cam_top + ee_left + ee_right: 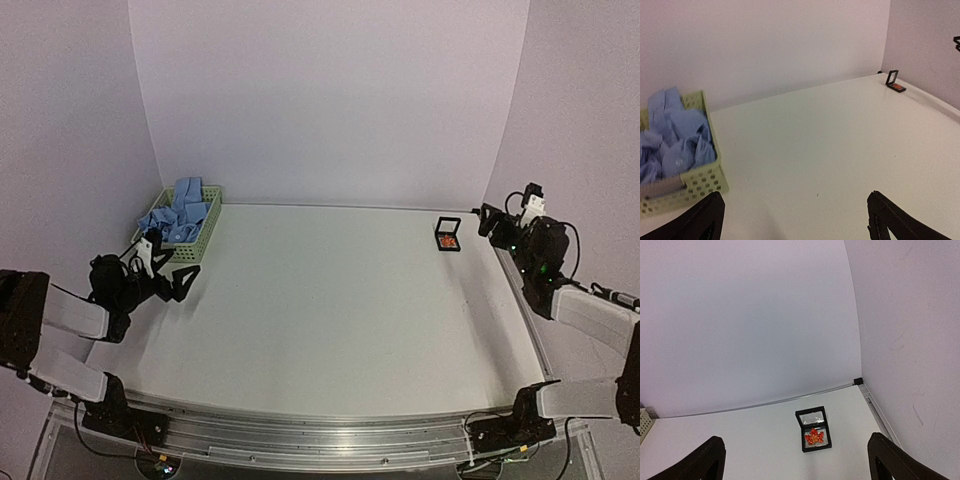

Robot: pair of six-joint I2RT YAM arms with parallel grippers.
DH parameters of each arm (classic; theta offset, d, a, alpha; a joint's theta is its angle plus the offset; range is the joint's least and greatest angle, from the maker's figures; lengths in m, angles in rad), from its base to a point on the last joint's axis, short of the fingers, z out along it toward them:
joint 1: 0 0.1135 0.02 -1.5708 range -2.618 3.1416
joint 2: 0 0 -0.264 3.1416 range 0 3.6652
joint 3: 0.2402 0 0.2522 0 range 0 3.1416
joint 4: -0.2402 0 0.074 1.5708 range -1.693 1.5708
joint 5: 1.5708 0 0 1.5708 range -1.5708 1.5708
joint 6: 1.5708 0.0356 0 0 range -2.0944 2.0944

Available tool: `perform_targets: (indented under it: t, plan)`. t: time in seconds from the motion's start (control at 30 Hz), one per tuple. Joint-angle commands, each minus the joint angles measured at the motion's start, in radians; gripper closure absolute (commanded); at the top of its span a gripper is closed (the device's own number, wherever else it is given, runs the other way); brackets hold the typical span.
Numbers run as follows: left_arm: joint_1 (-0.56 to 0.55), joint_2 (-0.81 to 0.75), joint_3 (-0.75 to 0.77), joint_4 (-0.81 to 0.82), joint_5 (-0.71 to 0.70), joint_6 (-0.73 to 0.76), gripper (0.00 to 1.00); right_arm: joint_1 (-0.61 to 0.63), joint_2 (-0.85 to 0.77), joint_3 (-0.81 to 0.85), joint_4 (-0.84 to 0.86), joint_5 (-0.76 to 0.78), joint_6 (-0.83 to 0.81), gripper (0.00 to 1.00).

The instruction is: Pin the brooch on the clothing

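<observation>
The brooch (814, 436) is kept in a box (811, 416), and the clothing (675, 145) is heaped in a basket (700, 182). The left end effector (795, 215) and right end effector (796, 455) are seen spread wide, empty.

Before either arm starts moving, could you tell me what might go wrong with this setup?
1. The brooch lies small inside the open black box; the right gripper, open wide, may nudge the box instead of gripping the brooch.
2. The shirt sits crumpled in the green basket; pulling it out could drag or tip the basket, and bunched fabric is hard to pin.
</observation>
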Motion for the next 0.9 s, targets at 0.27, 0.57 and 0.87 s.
perform_targets:
  t: [0.27, 0.57, 0.87]
  plan:
    - [-0.031, -0.18, 0.534, -0.727, 0.087, -0.032, 0.0, 0.079, 0.035, 0.402, -0.523, -0.152, 0.164, 0.02]
    - [-0.032, 0.235, 1.14, -1.277, -0.262, 0.23, 0.0, 0.278, 0.162, 0.618, -0.755, -0.038, 0.206, 0.02]
    - [0.023, 0.755, 1.736, -1.72, -0.457, 0.216, 0.01, 0.378, 0.182, 0.636, -0.78, -0.023, 0.222, 0.02]
